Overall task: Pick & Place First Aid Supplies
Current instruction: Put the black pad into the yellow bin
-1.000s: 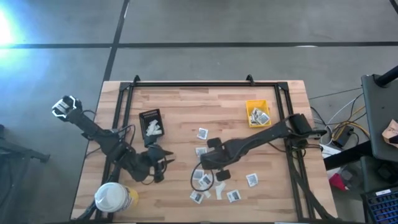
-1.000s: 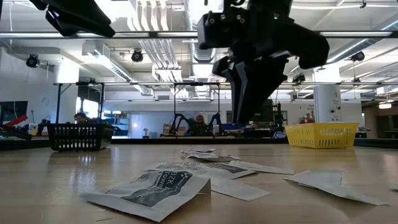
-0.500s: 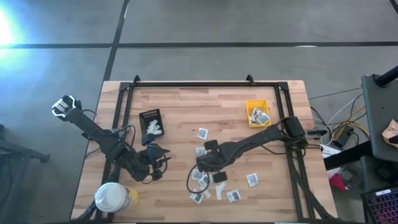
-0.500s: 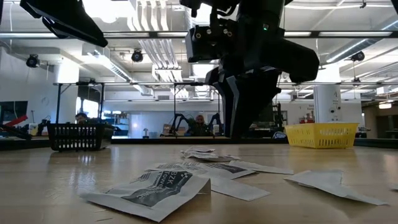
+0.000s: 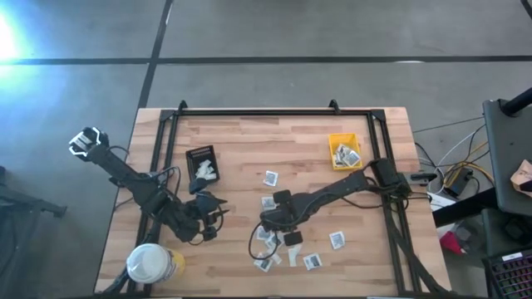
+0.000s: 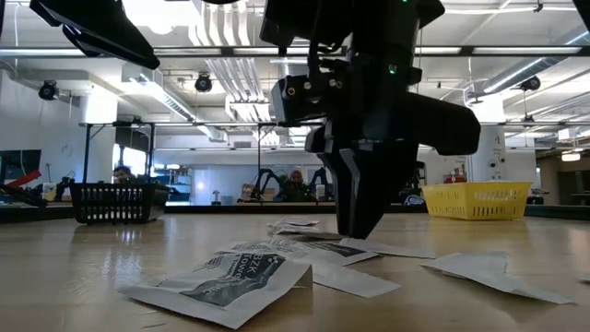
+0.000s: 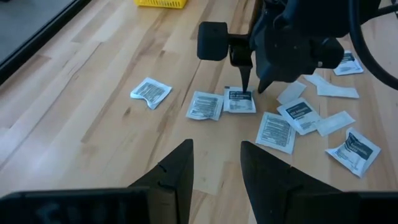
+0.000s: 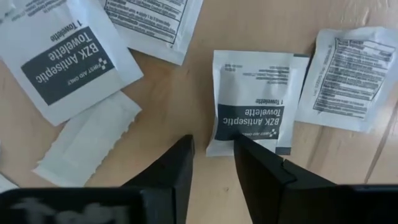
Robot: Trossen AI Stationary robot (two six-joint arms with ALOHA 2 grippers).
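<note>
The right gripper point(image 7: 250, 89) hangs tips-down over a towelette packet point(image 8: 254, 112) among the packets point(image 5: 287, 237) scattered mid-table, fingers point(image 8: 177, 163) slightly apart and holding nothing, while the left gripper point(image 5: 214, 218) waits near the tub point(image 5: 150, 264), parted and empty.

The worktop point(image 5: 249, 141) is pale butcher-block wood edged by a black metal frame point(image 5: 274, 110), and stands on a grey concrete floor point(image 5: 332, 33) crossed by dark seams. A bright glare point(image 5: 7, 37) washes one corner of the floor. At table height the room opens into a large workshop: a white ceiling hung with ducts point(image 6: 226, 55) and pipes, a white column point(image 6: 487, 152), and distant benches where seated people point(image 6: 297, 184) show. Beside the worktop, cables point(image 5: 465, 170) trail over the floor.
</note>
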